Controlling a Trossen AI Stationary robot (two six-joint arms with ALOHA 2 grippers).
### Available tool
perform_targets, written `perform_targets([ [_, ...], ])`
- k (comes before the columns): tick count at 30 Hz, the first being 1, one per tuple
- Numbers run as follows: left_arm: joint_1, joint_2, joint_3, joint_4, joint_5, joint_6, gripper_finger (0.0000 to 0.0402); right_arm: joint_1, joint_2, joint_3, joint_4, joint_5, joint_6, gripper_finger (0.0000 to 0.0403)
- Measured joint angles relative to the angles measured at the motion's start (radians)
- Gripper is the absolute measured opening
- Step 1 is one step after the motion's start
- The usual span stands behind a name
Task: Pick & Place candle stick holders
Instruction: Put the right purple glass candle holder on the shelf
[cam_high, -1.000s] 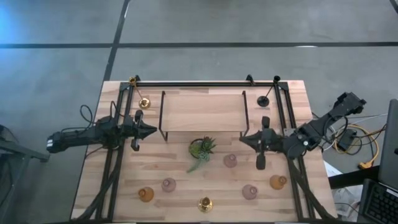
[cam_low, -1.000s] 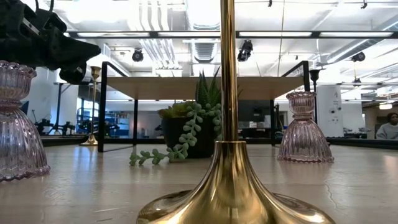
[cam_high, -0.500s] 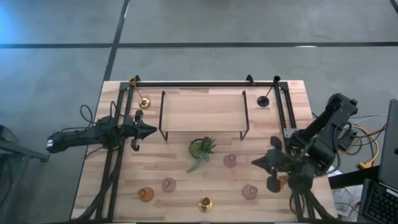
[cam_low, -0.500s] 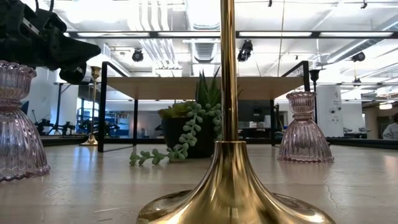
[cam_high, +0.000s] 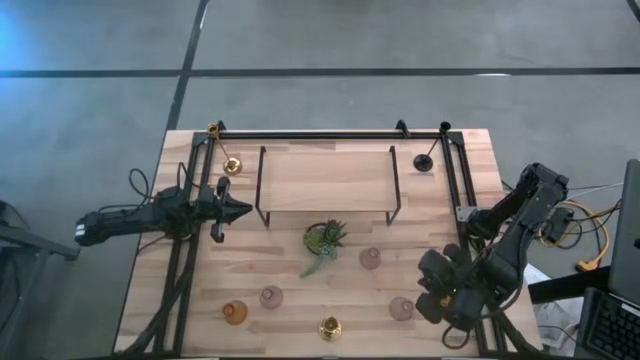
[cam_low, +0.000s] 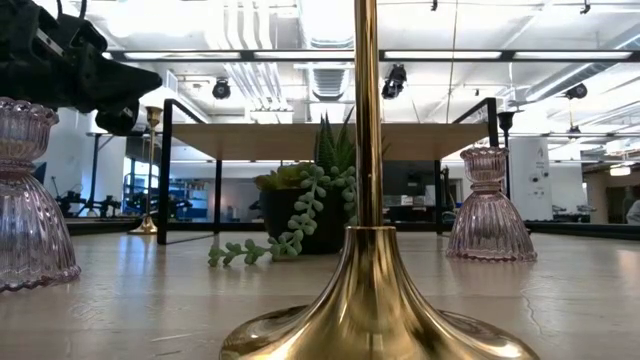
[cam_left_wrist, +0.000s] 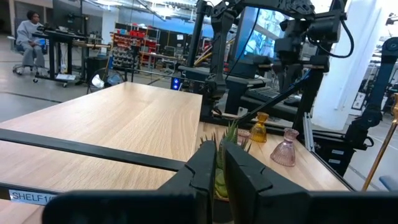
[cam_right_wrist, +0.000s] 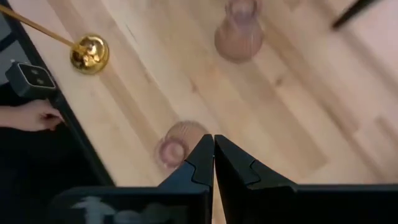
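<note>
Right arm (cam_high: 470, 285) hides the amber holder.

This is a robotics lab or industrial workshop. The wooden table (cam_high: 300, 280) stands on a bare grey concrete floor (cam_high: 330, 40) marked with dark lines, and a black metal frame (cam_high: 330, 134) is bolted around it. Beyond the table, the low view shows an open ceiling with exposed ducts (cam_low: 335, 75) and long strip lights (cam_low: 440, 55). The left wrist view shows red storage racks (cam_left_wrist: 134, 50) at the far wall, a seated person (cam_left_wrist: 28, 40) at a workstation, another dark robot rig (cam_left_wrist: 292, 37) and a screen (cam_left_wrist: 267, 31).
</note>
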Motion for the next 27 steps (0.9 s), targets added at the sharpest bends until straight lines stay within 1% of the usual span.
perform_targets([
  [3, 0.000, 0.000, 0.000, 0.000, 0.000, 0.000, 0.0035, 0.001, 0.006, -0.001, 0.010, -0.028, 0.061, 0.0009],
  [6, 0.000, 0.000, 0.000, 0.000, 0.000, 0.000, 0.0035, 0.001, 0.006, -0.002, 0.029, -0.049, 0.084, 0.0020],
  [11, 0.000, 0.000, 0.000, 0.000, 0.000, 0.000, 0.0035, 0.002, 0.024, -0.006, 0.040, -0.095, 0.079, 0.0063],
  [19, 0.000, 0.000, 0.000, 0.000, 0.000, 0.000, 0.0035, -0.018, 0.076, -0.010, 0.089, -0.116, 0.064, 0.0139],
  [23, 0.000, 0.000, 0.000, -0.003, 0.000, 0.000, 0.0035, -0.025, 0.116, -0.012, 0.088, -0.227, 0.049, 0.0167],
  [27, 0.000, 0.000, 0.000, -0.007, 0.000, 0.000, 0.0035, -0.019, 0.160, -0.013, 0.097, -0.311, 0.047, 0.0185],
])
